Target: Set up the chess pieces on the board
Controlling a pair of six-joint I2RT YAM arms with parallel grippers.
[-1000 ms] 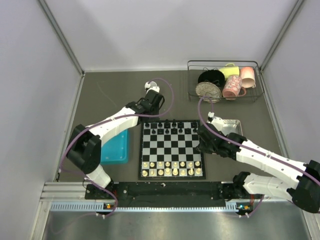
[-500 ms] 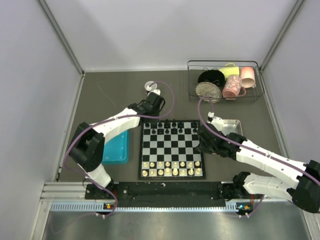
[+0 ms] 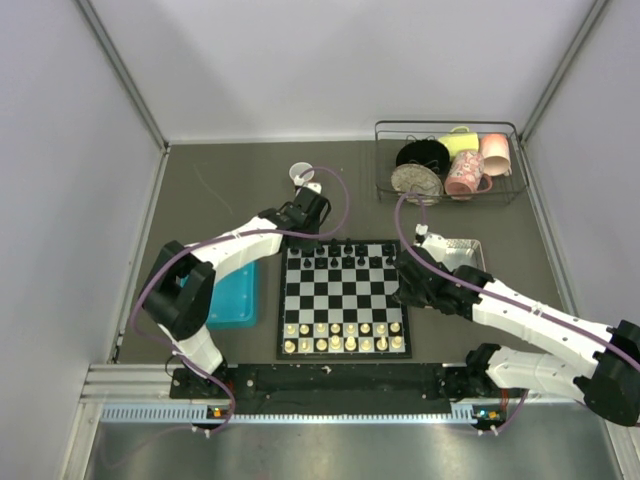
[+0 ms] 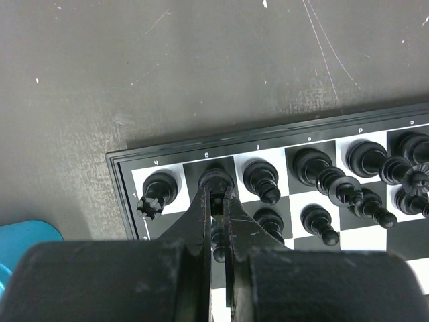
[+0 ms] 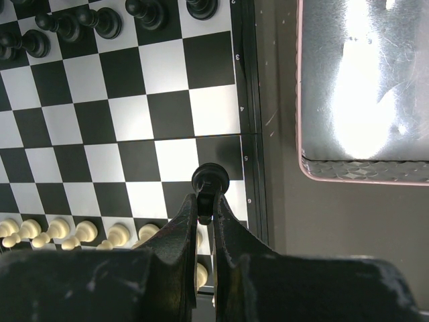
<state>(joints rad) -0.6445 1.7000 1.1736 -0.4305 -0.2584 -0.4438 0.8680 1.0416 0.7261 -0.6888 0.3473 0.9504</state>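
Note:
The board (image 3: 345, 305) lies in the middle of the table. Black chess pieces (image 3: 345, 252) fill its far rows. My left gripper (image 3: 305, 236) is over the board's far left corner. In the left wrist view the left gripper (image 4: 218, 199) is shut on a black piece (image 4: 216, 180) that stands on the back row's second square, beside the corner rook (image 4: 159, 189). My right gripper (image 3: 404, 287) is at the board's right edge. In the right wrist view the right gripper (image 5: 206, 201) is shut on a black piece (image 5: 210, 177) above the board (image 5: 134, 134).
Cream-white pieces (image 3: 345, 338) line the near rows. A teal tray (image 3: 232, 297) lies left of the board and a pink-rimmed tray (image 3: 460, 250) right of it. A wire basket (image 3: 450, 165) with cups stands at the back right. A small white object (image 3: 300, 173) lies beyond the board.
My left gripper has moved down over the board's far left corner. The right arm has not moved.

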